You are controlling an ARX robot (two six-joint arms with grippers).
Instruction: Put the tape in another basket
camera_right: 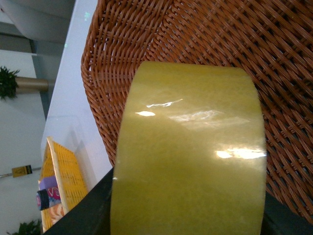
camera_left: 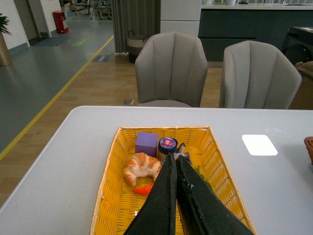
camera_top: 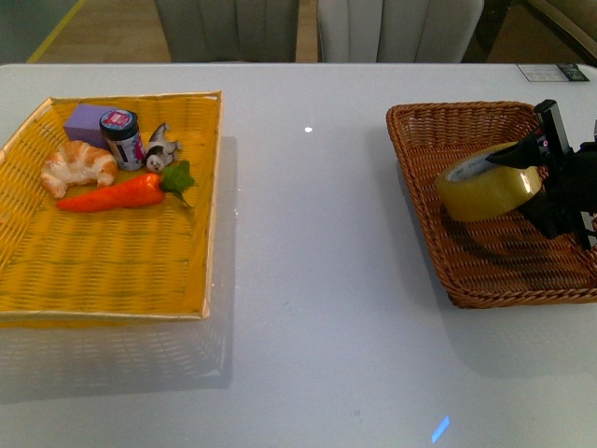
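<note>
The tape [camera_top: 490, 182] hangs tilted over the basket [camera_top: 420, 117], seemingly clear of its floor, pinched by the right gripper [camera_top: 536, 182] reaching in from 3 o'clock. Its open core faces roughly 11 o'clock. The left gripper [camera_left: 174, 164], pressed together, hovers well apart, short of the yellow tray [camera_left: 112, 205].

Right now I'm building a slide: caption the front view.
Right gripper holds the tape over the basket; a filled yellow tray lies apart.
</note>
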